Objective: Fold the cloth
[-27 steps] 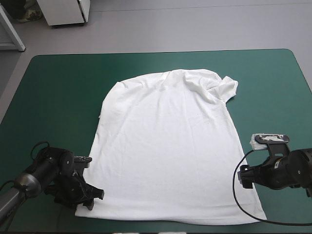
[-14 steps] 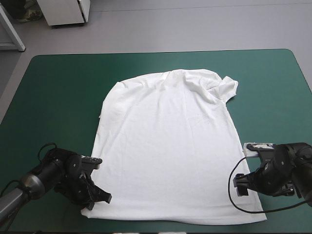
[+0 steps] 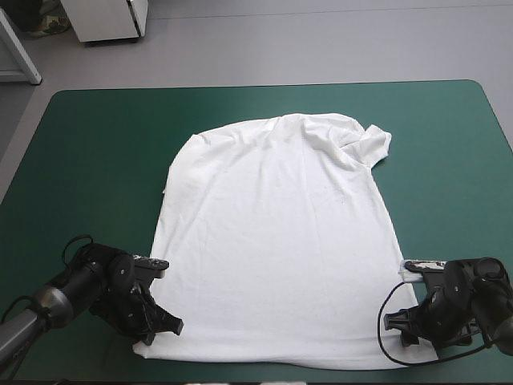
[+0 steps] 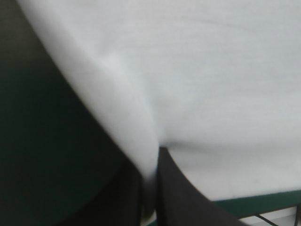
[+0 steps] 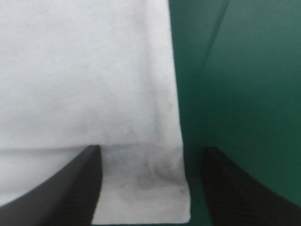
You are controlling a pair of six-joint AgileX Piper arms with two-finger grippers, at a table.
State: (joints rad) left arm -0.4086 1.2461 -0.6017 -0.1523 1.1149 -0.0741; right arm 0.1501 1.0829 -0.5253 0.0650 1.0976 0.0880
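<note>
Gripping the hem corners looks like the step in hand: T-shirt (image 3: 272, 241) lies spread flat mid-table on the teal-green cover (image 3: 96, 160), collar twd the far edge, hem close to the near edge. Left gripper (image 4: 150, 188) is clenched on the near-left hem corner, cloth pinched btw its fingers. Right gripper (image 5: 151, 153) stands released, fingers apart astride the near-right corner. Next move likely needs the right to clamp, then both lift together & carry the hem fwd. Bare cover is wide at both sides & narrow beyond the collar; near edge is tight.
</note>
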